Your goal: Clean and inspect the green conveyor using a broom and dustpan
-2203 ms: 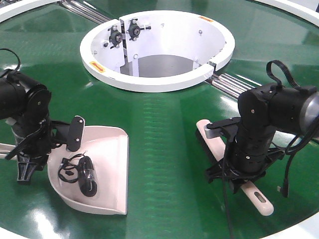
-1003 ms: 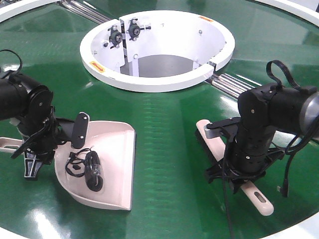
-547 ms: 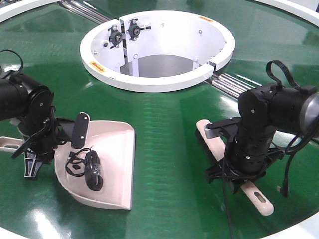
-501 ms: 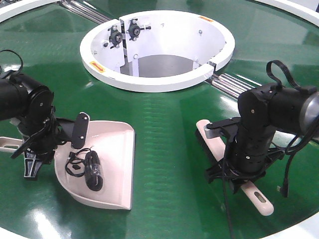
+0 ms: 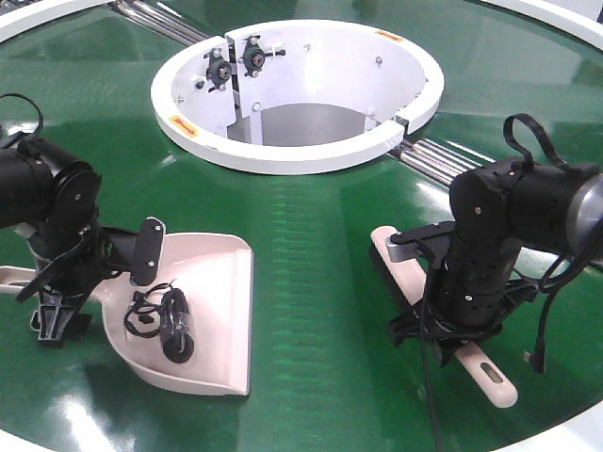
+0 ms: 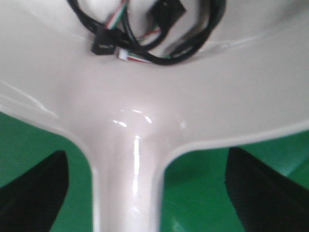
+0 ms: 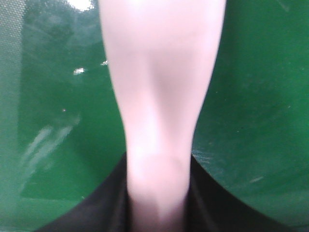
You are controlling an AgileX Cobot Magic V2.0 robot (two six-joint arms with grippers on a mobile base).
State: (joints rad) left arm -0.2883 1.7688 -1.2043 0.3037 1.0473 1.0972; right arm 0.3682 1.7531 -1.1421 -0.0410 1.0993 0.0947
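Dustpan point(image 5: 221, 311) is seen at the lower left of the front view, laid flat on the green conveyor point(image 5: 311, 235), with a black cable bundle point(image 5: 162, 320) held in its scoop. Its handle neck is straddled by the left gripper point(image 5: 99, 282), whose fingers point(image 6: 38, 188) are spread wide and are seen clear of the plastic. At the lower right, the broom point(image 5: 394, 256) is found on the belt, its handle pinched by the right gripper point(image 5: 450, 337), whose fingers are pressed against it.

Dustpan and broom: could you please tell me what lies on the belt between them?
Nothing does. In the exterior front-facing view, only bare, glossy green conveyor belt separates the dustpan from the broom.
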